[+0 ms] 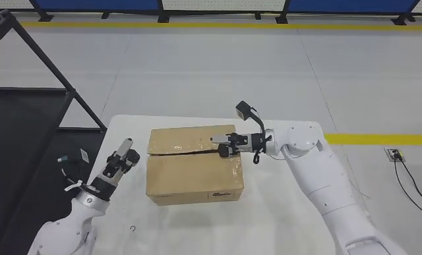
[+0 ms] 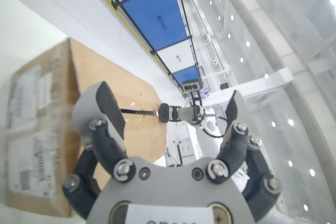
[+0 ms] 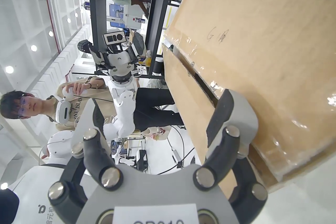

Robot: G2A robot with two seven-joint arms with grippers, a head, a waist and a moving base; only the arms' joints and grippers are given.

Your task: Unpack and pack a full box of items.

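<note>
A brown cardboard box (image 1: 194, 169) sits in the middle of the white table (image 1: 277, 215), its taped top seam split and the far flap (image 1: 188, 138) slightly raised. My right gripper (image 1: 223, 145) lies over the box top at the seam's right end. It is open (image 3: 155, 117), with one fingertip (image 3: 223, 109) at the slit beside the raised flap (image 3: 257, 46) and nothing held. My left gripper (image 1: 125, 153) hovers left of the box, open and empty (image 2: 170, 109), facing the box's side (image 2: 39, 130). The right gripper (image 2: 164, 113) also shows beyond it on the box top.
A black metal rack (image 1: 33, 116) stands off the table's left side. A small dark ring (image 1: 132, 228) lies on the table near the front left. Bare tabletop lies in front of and to the right of the box.
</note>
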